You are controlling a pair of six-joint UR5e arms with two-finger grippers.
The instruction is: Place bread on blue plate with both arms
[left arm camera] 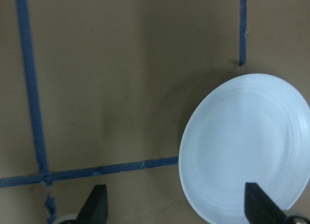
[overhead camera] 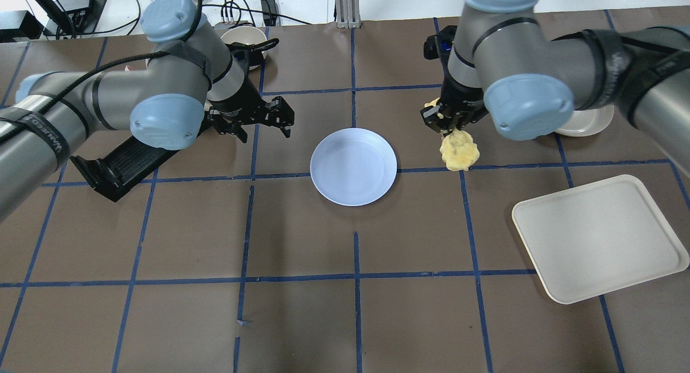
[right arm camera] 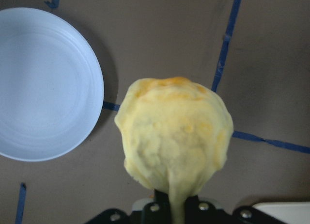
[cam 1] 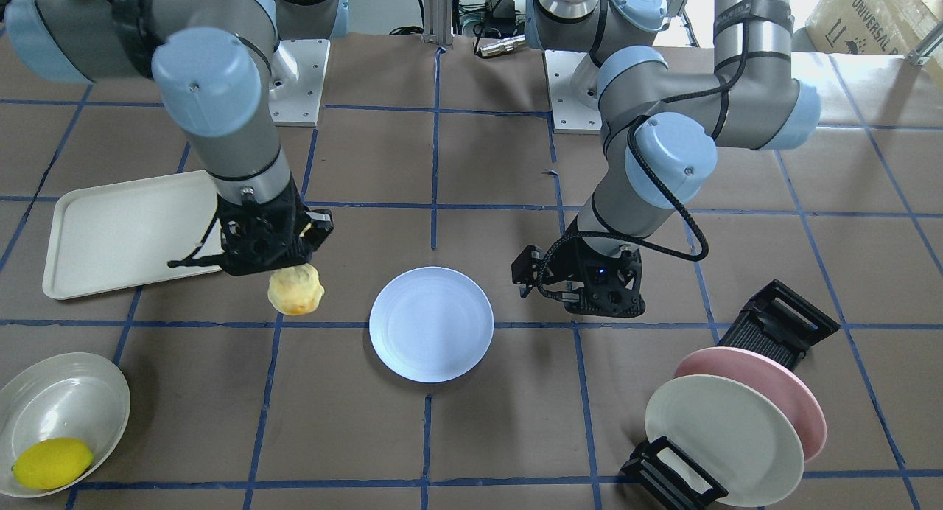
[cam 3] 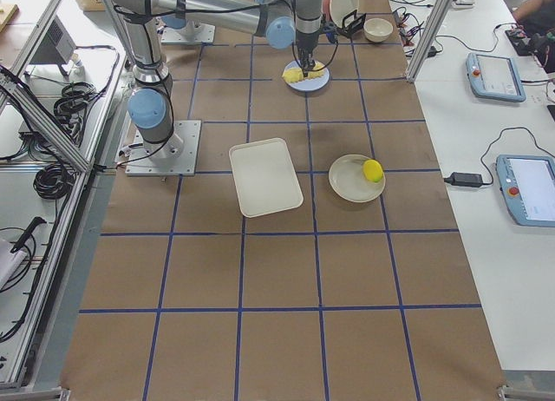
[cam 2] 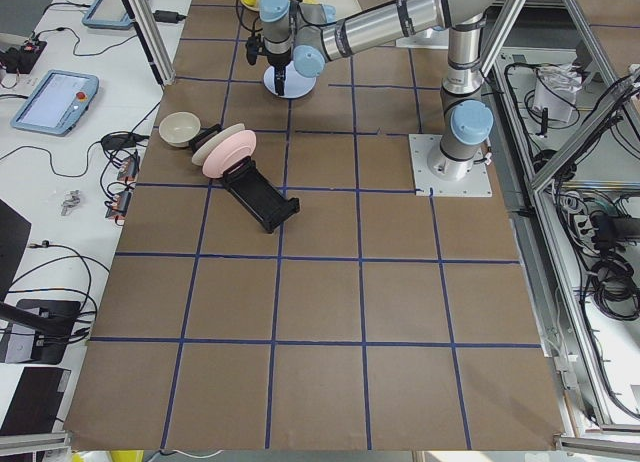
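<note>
- Right gripper [overhead camera: 452, 124] — fingers clamped on one end of the bread [overhead camera: 459, 151]; the roll hangs clear of the table [overhead camera: 302, 227], just beside the blue plate [overhead camera: 353, 166], not over it.
- Left gripper [overhead camera: 267, 129] — fingers spread wide, holding nothing; on the plate's opposite side.
- Blue plate: flat on the table, between both grippers.
- Cream tray [overhead camera: 598, 238]: near the right arm.

Bright, flat and even from above. Blown out to white at the upper right of the front-facing view. Dimmer and soft in the left wrist view, with faint shadow left of the blue plate [left arm camera: 247, 146]. Blurred at the lower end of the bread [right arm camera: 174, 136] in the right wrist view; dark crescent on the desk [right arm camera: 160, 35] along the plate's right rim.
</note>
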